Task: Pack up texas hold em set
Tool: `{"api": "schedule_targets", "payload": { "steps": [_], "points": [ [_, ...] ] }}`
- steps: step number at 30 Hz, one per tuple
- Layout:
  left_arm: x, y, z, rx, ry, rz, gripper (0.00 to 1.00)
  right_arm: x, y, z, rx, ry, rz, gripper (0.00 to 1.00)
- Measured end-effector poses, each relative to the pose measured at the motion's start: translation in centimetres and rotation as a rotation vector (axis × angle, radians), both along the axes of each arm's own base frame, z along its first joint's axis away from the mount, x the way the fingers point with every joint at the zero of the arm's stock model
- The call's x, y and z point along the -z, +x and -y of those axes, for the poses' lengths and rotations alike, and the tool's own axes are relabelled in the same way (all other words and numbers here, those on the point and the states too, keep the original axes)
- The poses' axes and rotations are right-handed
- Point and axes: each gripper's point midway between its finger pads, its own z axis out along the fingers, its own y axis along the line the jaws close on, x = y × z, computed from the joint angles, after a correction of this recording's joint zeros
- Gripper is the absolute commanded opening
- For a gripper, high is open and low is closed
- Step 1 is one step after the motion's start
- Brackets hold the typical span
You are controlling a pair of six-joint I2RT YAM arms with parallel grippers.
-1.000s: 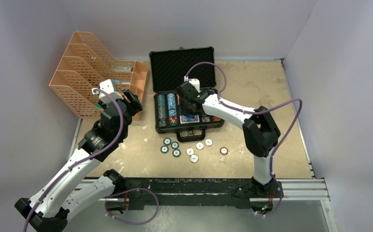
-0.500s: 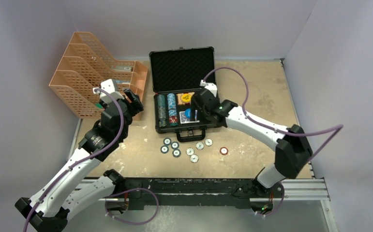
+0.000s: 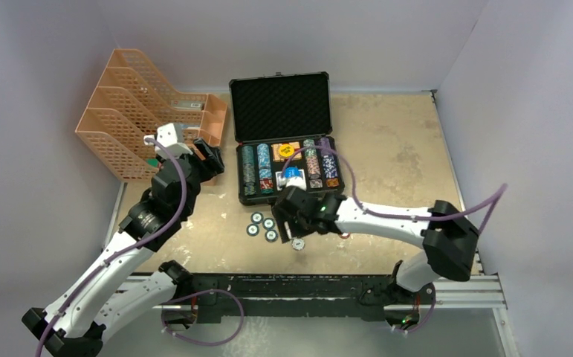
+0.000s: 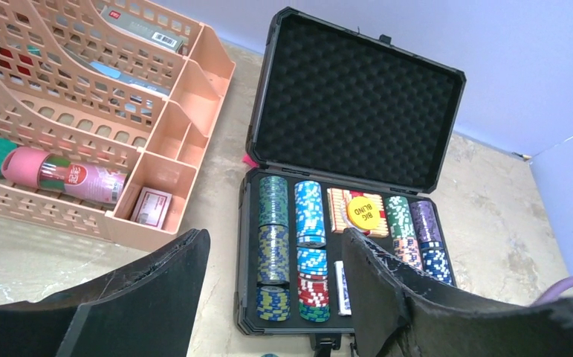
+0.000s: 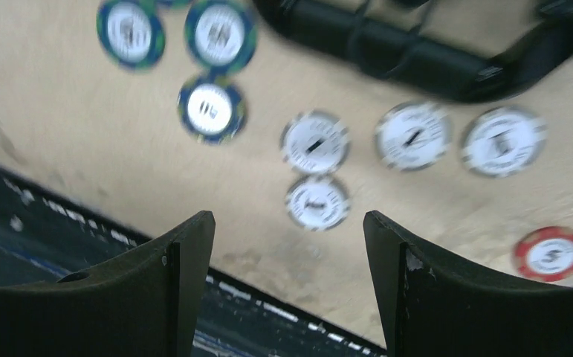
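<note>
Since the right gripper (image 5: pixel 288 223) is held wide apart and empty over the loose poker chips (image 5: pixel 316 202) on the worktop (image 5: pixel 68 126) in front of the case (image 4: pixel 357 104), one chip should be lined up between the jaws and pinched by its edges. The open black case is filled with rows of chips (image 4: pixel 309 223), a yellow BIG BLIND button (image 4: pixel 363 212) and a card deck (image 4: pixel 342 286). The left gripper (image 4: pixel 274 236) is held apart and empty near the orange file organiser (image 4: pixel 157 141), where a pink bottle (image 4: pixel 68 178) is kept.

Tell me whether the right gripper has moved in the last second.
Yes. The right gripper has pulled back from over the case to its near side, now above the loose chips.
</note>
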Motion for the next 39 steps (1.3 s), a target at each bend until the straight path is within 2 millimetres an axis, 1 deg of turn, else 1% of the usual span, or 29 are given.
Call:
{"api": "schedule_targets", "payload": {
  "steps": [2, 4, 7, 10, 14, 20, 23, 25, 28, 30, 32, 36, 37, 39],
  "points": [
    [-0.3, -0.1, 0.0, 0.004, -0.008, 0.011, 0.66, 1.2, -2.2, -0.8, -0.064, -0.045, -0.026, 0.75],
    [-0.6, -0.1, 0.1, 0.009, -0.016, 0.019, 0.66, 2.8, -4.3, -1.1, -0.106, -0.108, -0.063, 0.74],
    [-0.8, -0.1, 0.2, 0.013, -0.021, 0.026, 0.66, 4.8, -5.6, -0.5, -0.104, -0.182, -0.104, 0.70],
    [-0.8, -0.2, 0.1, 0.015, -0.023, 0.028, 0.66, 5.7, -5.4, 0.6, -0.050, -0.233, -0.115, 0.68],
    [-0.9, -0.2, 0.1, 0.015, -0.025, 0.030, 0.66, 5.9, -5.2, 1.2, 0.002, -0.250, -0.116, 0.66],
    [-0.9, -0.2, 0.1, 0.015, -0.024, 0.029, 0.66, 5.9, -4.9, 1.0, 0.022, -0.239, -0.109, 0.61],
    [-0.9, -0.2, 0.1, 0.015, -0.024, 0.029, 0.66, 6.2, -4.4, 0.7, 0.033, -0.225, -0.106, 0.60],
    [-0.9, -0.2, 0.1, 0.015, -0.024, 0.029, 0.66, 6.4, -4.0, 0.6, 0.045, -0.216, -0.107, 0.61],
    [-0.8, -0.2, 0.1, 0.015, -0.023, 0.028, 0.66, 6.3, -2.9, 0.7, 0.074, -0.201, -0.102, 0.66],
    [-0.8, -0.1, 0.2, 0.015, -0.022, 0.026, 0.66, 6.3, -2.2, 0.8, 0.093, -0.192, -0.098, 0.66],
    [-0.7, -0.1, 0.2, 0.015, -0.019, 0.022, 0.66, 6.3, -1.7, 0.9, 0.103, -0.185, -0.095, 0.63],
    [-0.5, 0.0, 0.3, 0.015, -0.017, 0.019, 0.66, 6.3, -1.4, 1.1, 0.092, -0.190, -0.092, 0.57],
    [-0.5, 0.0, 0.3, 0.014, -0.017, 0.019, 0.66, 6.3, -1.4, 1.1, 0.083, -0.194, -0.092, 0.57],
    [-0.5, 0.0, 0.3, 0.014, -0.017, 0.018, 0.66, 6.3, -1.4, 1.2, 0.068, -0.199, -0.094, 0.60]
  ]
}}
